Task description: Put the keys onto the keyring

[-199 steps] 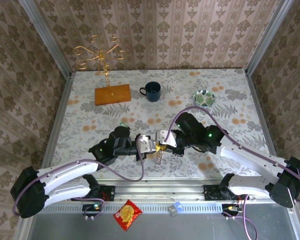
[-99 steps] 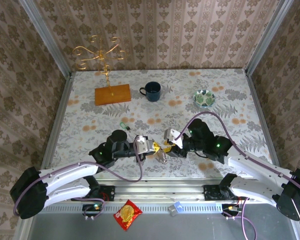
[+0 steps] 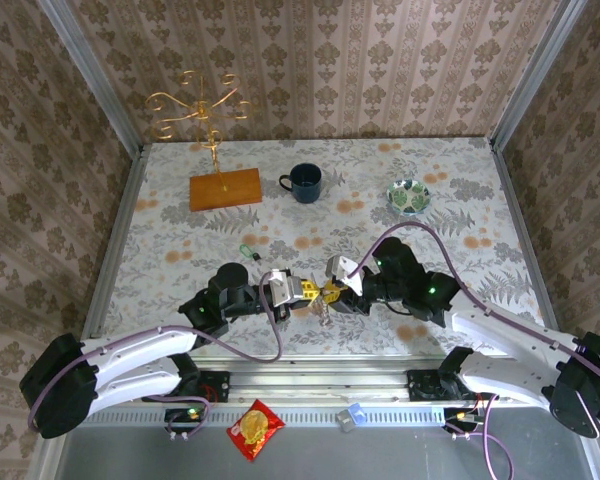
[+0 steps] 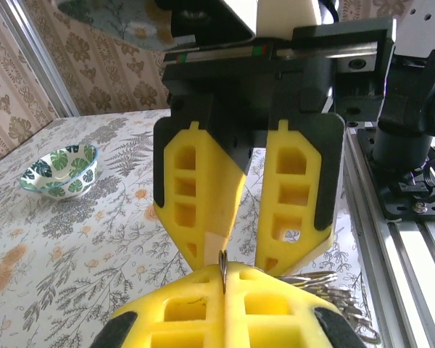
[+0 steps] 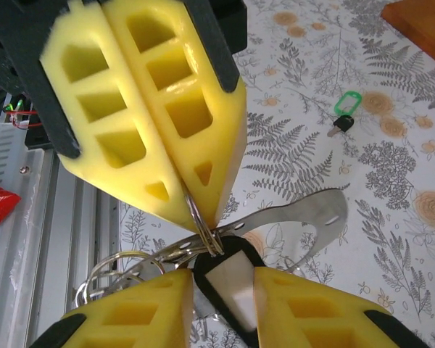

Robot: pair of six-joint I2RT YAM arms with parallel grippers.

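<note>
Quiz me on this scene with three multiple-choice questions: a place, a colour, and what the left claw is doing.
1. The green-headed key lies: A) in the bowl; B) on the table; C) on the gold stand.
2. The mug is: A) dark blue; B) red; C) white.
3. The left gripper is: A) wide open; B) shut on the keyring; C) lifting the bowl.
B, it lies flat on the patterned surface; A, the overhead view shows navy; B, its yellow fingers pinch the thin ring.
</note>
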